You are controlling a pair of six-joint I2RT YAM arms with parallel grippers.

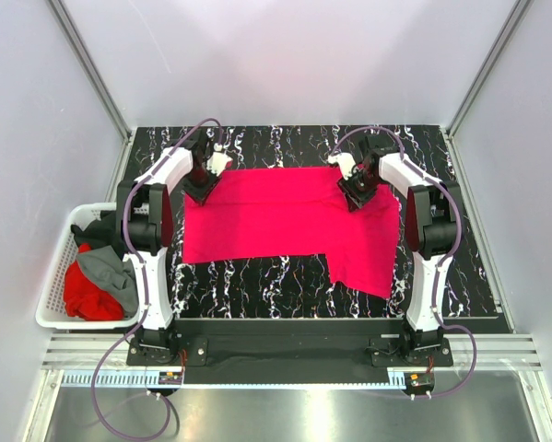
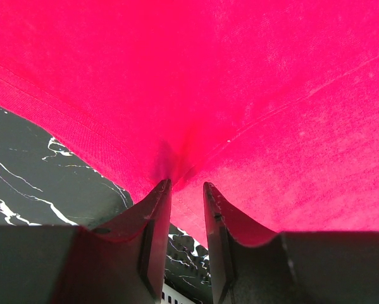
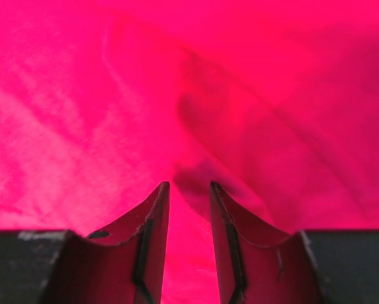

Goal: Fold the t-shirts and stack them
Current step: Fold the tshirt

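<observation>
crimson-pink t-shirt [image 1: 276, 216], frame centre; left gripper [image 2: 186, 183] open over its edge; right gripper [image 3: 188, 185], hold unclear; confirm both hold, then raise your two sides evenly

No readable writing

No word, number, label or brand mark can be made out on the pink t-shirt [image 1: 285, 216], the white basket [image 1: 54, 276] or the marbled table [image 1: 257, 281]. Both close wrist views show only plain cloth, with no print or tag.
</observation>
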